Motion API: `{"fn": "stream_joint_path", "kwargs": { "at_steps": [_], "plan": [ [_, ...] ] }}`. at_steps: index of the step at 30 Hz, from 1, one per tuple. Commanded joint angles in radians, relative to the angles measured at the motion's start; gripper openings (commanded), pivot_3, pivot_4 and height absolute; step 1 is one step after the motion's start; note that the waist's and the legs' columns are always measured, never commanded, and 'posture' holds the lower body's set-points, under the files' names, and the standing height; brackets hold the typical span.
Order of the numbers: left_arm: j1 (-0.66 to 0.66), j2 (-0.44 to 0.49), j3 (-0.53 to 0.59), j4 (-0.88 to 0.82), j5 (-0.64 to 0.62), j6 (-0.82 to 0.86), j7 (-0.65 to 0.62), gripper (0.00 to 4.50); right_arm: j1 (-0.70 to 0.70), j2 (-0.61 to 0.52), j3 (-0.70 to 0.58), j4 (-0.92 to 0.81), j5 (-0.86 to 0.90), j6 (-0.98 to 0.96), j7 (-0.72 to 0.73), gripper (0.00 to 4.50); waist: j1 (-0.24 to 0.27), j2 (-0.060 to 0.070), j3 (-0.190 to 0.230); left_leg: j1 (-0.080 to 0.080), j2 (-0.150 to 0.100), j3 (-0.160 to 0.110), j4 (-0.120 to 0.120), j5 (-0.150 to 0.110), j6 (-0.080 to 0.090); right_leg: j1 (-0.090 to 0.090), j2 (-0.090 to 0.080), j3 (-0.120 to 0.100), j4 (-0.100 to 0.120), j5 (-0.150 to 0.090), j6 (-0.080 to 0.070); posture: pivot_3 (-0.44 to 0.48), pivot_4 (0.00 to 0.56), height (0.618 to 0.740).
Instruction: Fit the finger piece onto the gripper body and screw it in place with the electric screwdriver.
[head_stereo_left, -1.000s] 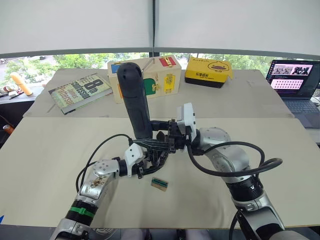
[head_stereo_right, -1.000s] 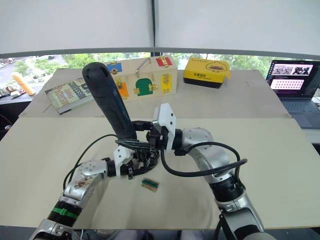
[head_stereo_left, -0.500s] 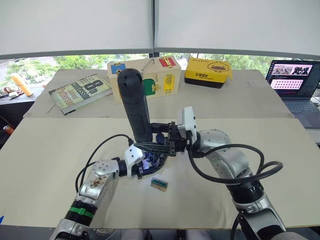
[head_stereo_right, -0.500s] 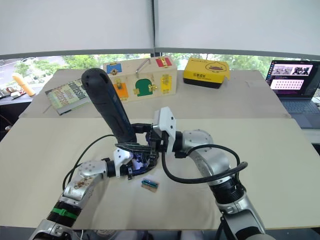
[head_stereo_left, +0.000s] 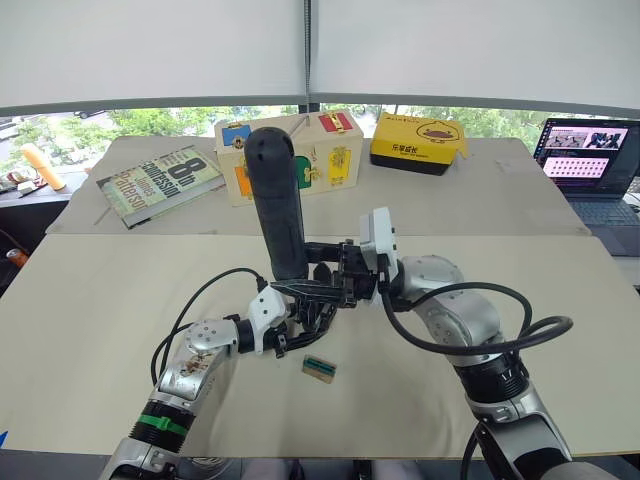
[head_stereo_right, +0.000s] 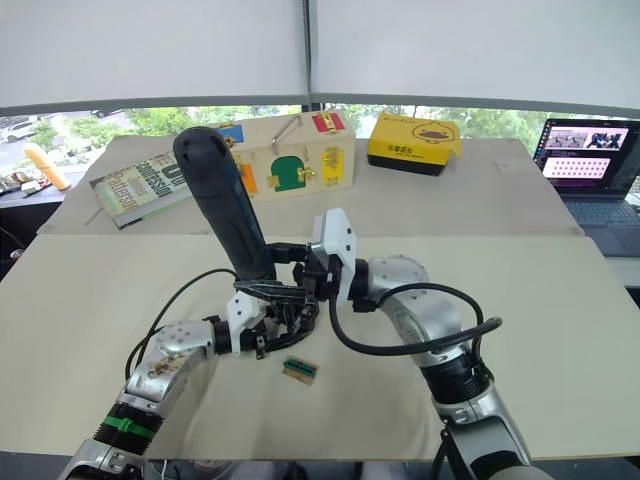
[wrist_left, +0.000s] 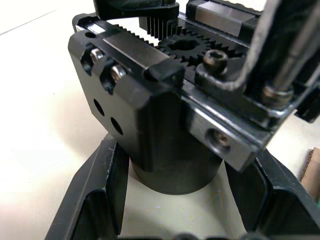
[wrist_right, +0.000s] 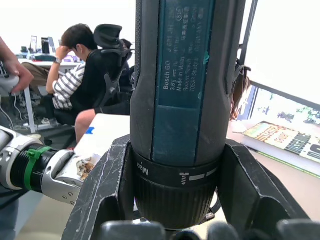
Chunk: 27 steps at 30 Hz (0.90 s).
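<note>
The electric screwdriver (head_stereo_left: 276, 206) stands nearly upright over the middle of the table (head_stereo_left: 90, 330), its collar pinched by the right claw (head_stereo_left: 335, 277), bit end down on the gripper body (wrist_left: 165, 115). That body is clamped at its round base by the left claw (head_stereo_left: 300, 322), just below the driver. Fitting looks done and the screwing stage seems under way; whether the screw is seated, I cannot tell. The finger piece cannot be told apart in the dark cluster. A small green block (head_stereo_left: 319, 367) lies near the claws.
</note>
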Motion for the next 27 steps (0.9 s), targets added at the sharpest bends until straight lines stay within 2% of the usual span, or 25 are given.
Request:
{"fn": "stream_joint_path", "kwargs": {
  "at_steps": [1,9,20,22,23,25,27],
  "plan": [
    [0.033,0.008,-0.021,0.036,0.02,0.031,0.003,2.27,-0.038,-0.013,-0.039,-0.049,0.026,0.022,0.009,1.9,0.0,0.0,0.0,-0.001,0.0,0.0,0.0,0.0,0.0,-0.001,0.0,0.0,0.0,0.0,0.0,0.0,0.15,0.74],
    [0.035,0.001,-0.026,0.053,0.032,0.026,0.019,2.27,-0.063,-0.02,-0.069,-0.094,0.084,0.049,0.036,1.9,0.001,-0.001,0.002,-0.005,0.0,-0.001,0.001,0.0,0.0,-0.003,0.001,-0.002,-0.002,0.0,0.0,0.0,0.15,0.74],
    [0.048,-0.023,-0.004,0.066,0.016,0.037,0.054,2.27,-0.03,-0.023,-0.096,-0.134,0.176,0.066,0.108,1.9,0.003,-0.002,0.003,-0.006,0.0,-0.001,0.001,0.0,0.0,-0.002,0.001,-0.003,-0.001,0.0,0.0,0.0,0.15,0.74],
    [0.051,-0.028,0.005,0.066,0.023,0.025,0.071,3.29,-0.027,-0.02,-0.11,-0.153,0.216,0.073,0.124,1.9,0.004,-0.002,0.003,-0.006,0.0,-0.001,0.002,0.0,0.0,-0.002,0.001,-0.003,-0.001,0.0,0.0,0.0,0.15,0.74],
    [0.054,-0.028,0.008,0.065,0.02,0.022,0.072,3.58,-0.028,-0.019,-0.12,-0.165,0.241,0.079,0.131,1.9,0.005,-0.002,0.003,-0.006,0.0,-0.001,0.002,0.0,0.0,-0.002,0.001,-0.003,-0.001,0.0,0.0,0.0,0.15,0.74],
    [0.062,-0.02,0.016,0.059,0.018,0.006,0.074,4.47,-0.031,-0.026,-0.141,-0.192,0.296,0.108,0.129,1.9,0.004,-0.001,0.003,-0.005,0.0,-0.001,0.002,0.0,0.0,-0.002,0.001,-0.003,-0.001,0.0,0.0,0.0,0.15,0.74],
    [0.083,0.004,0.038,0.039,0.003,0.008,0.065,4.47,-0.036,-0.047,-0.17,-0.226,0.356,0.15,0.112,1.9,0.004,-0.001,0.003,-0.005,0.0,-0.001,0.001,0.0,0.0,-0.002,0.001,-0.003,-0.001,0.0,0.0,0.0,0.15,0.74]
  ]
}}
